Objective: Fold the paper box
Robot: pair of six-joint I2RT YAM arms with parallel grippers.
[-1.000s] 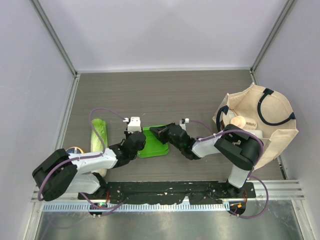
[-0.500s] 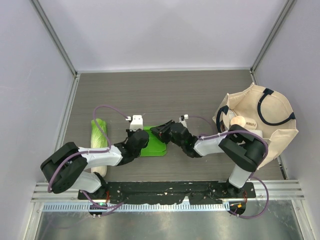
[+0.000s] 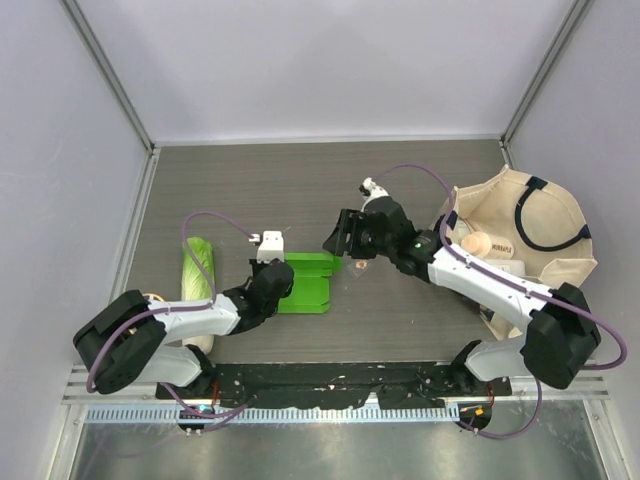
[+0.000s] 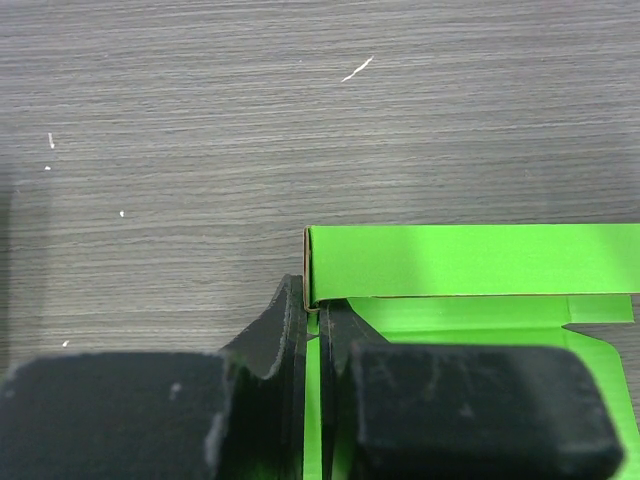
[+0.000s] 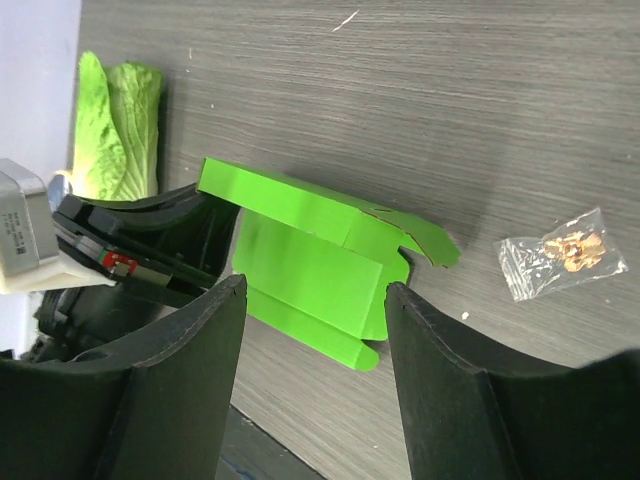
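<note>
- paper box (image 3: 308, 282): bright green, on the grey wood-grain table (image 3: 300, 190) between the two grippers, partly folded; one long panel raised along the far edge, flat flaps spread on the near side.
- cabbage (image 3: 198, 266): pale green and white, lying lengthwise on the table, well to the left of the left gripper and apart from the box.
- left gripper (image 3: 274, 284): at the left end of the box, jaws pinched almost together on a thin green wall of cardboard; from the left wrist, the green edge of the box (image 4: 470, 262) running up between the two black jaws of the gripper (image 4: 318, 318), raised panel just ahead of the tips and stretching off to the right.
- packet (image 3: 357, 266): small, clear, with brownish bits inside, flat on the table just right of the box, near the right gripper, touching neither.
- right gripper (image 3: 343, 235): beyond the far right corner of the box and clear of it, jaws spread wide, nothing between them; from the right wrist, the box (image 5: 300, 215) seen through the gap of the gripper (image 5: 315, 290), with the cabbage (image 5: 120, 120) off to the upper left and the packet (image 5: 560, 255) to the right.
- tote bag (image 3: 545, 270): beige with dark handles, standing open to the right of the right gripper; contents too small to tell apart.
</note>
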